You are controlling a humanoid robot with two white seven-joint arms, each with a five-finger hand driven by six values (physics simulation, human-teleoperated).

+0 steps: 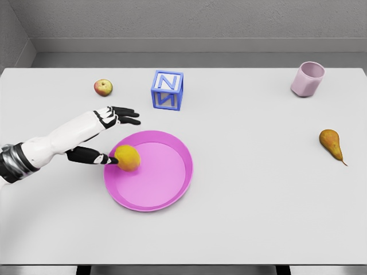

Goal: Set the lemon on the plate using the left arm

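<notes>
Lemon: yellow-orange, rounded oval, intact skin with no visible marks. It lies on the plate, at the left part of the plate's inner surface, close against the left rim, long axis roughly upright in the picture.

Plate: pink-magenta, round, shallow, with a raised rim and a slightly paler flat centre. It lies flat and level on the white table, left of the table's middle and toward the near half. Apart from the lemon, the plate's inner surface is bare. The lemon covers a short stretch of the left rim from this view.
</notes>
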